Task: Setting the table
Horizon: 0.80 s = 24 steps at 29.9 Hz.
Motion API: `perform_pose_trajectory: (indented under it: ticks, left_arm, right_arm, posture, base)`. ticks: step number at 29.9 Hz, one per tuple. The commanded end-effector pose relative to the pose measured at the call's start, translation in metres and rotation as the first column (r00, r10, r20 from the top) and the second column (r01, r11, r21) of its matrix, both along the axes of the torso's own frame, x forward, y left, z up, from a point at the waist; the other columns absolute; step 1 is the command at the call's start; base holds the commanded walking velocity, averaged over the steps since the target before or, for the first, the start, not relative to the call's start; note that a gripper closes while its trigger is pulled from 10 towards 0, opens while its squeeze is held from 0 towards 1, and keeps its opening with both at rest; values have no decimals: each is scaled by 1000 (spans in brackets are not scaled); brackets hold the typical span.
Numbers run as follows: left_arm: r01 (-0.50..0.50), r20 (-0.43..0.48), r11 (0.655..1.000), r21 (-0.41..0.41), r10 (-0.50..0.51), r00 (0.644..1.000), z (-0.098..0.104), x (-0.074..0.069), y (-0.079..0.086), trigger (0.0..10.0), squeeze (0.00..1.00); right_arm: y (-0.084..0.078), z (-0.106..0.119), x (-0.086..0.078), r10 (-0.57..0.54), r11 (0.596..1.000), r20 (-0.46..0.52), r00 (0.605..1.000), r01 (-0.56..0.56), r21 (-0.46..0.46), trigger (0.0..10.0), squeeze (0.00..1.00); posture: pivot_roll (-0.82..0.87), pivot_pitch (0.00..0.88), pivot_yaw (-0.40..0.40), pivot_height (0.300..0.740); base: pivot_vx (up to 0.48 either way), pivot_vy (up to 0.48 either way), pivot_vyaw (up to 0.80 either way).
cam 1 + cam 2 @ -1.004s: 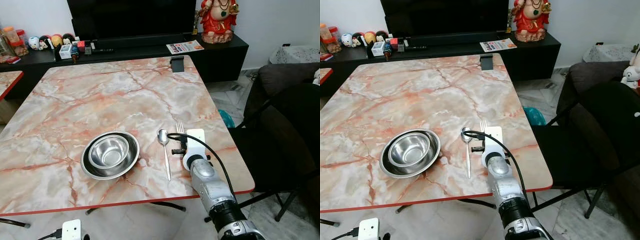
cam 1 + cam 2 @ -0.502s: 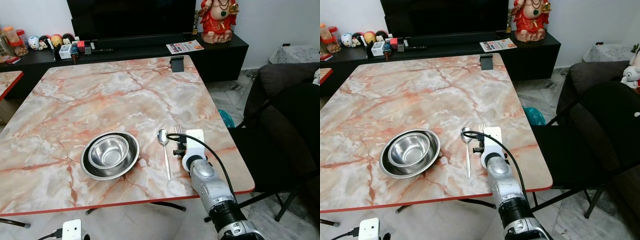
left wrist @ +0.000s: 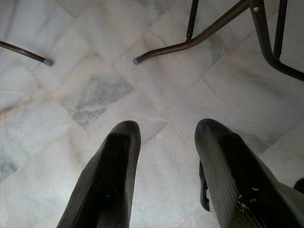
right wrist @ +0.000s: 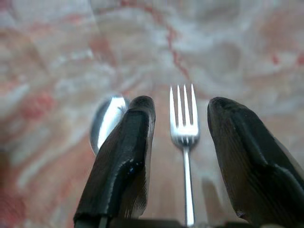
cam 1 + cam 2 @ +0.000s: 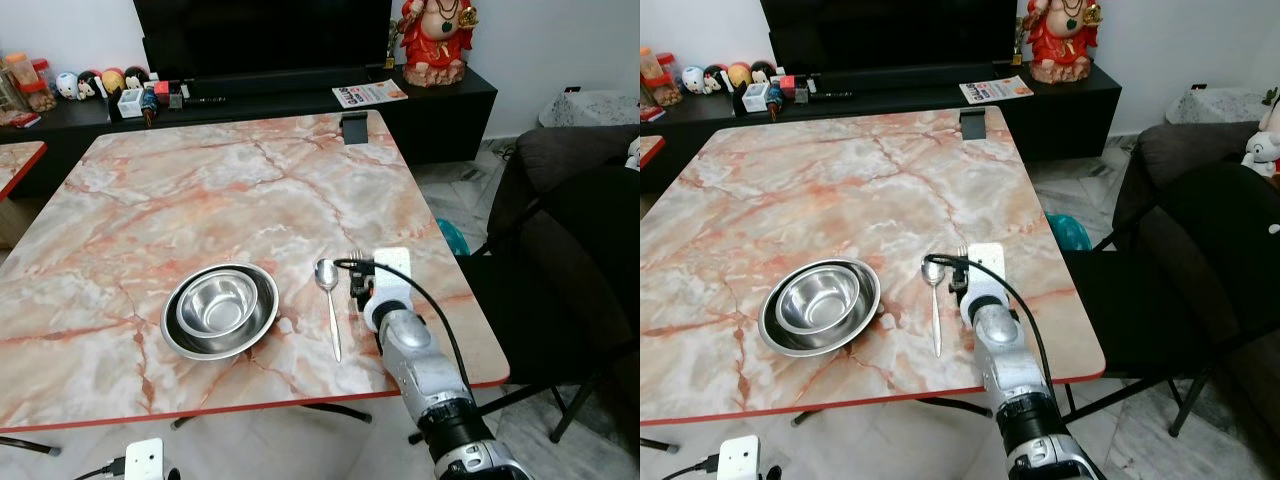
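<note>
— Marble surface: what's laid so far?

— Right jaws stand apart, gripping nothing, with the fork lying flat between them. Just outside them lies the spoon; farther off, the nested steel bowls.

— And the left?

— Left jaws hang open over the floor. Probably only withdrawal remains.

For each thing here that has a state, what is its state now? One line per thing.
Bowl: upright, empty, nested in plate.
Plate: flat on table, holding the bowl.
Spoon: flat on table, beside the plate.
Fork: flat on table, between open fingers, not gripped.
Right gripper: open, over the fork.
Left gripper: open, empty, hanging above the floor.
TV: off.
</note>
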State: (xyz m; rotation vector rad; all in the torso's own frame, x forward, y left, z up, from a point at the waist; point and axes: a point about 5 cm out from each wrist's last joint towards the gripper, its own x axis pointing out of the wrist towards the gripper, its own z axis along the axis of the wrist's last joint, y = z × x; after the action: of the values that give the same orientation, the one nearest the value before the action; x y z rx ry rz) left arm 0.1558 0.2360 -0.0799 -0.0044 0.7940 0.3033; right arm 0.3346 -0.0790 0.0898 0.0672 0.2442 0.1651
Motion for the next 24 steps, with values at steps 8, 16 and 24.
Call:
perform_pose_trajectory:
  ticks: [8, 16, 24]
  left_arm:
    - [5, 1, 1000, 11, -5, 1000, 1, 3, 2, 10000, 0]
    - [-2, 18, 1000, 7, 2, 1000, 3, 6, 0, 10000, 0]
    - [-6, 38, 1000, -1, 6, 999, 4, 8, -3, 10000, 0]
  right_arm:
    - [5, 15, 3, 16, 999, 74, 997, -19, 38, 10000, 0]
    - [-1, 58, 6, -25, 998, 368, 929, 0, 68, 10000, 0]
    - [-6, 65, 4, -29, 999, 439, 898, 12, 42, 10000, 0]
  posture:
    - [0, 0, 65, 732]
    - [-4, 0, 59, 732]
    - [-7, 0, 54, 732]
  base:
    - [0, 0, 0]
    - [0, 0, 0]
    - [0, 0, 0]
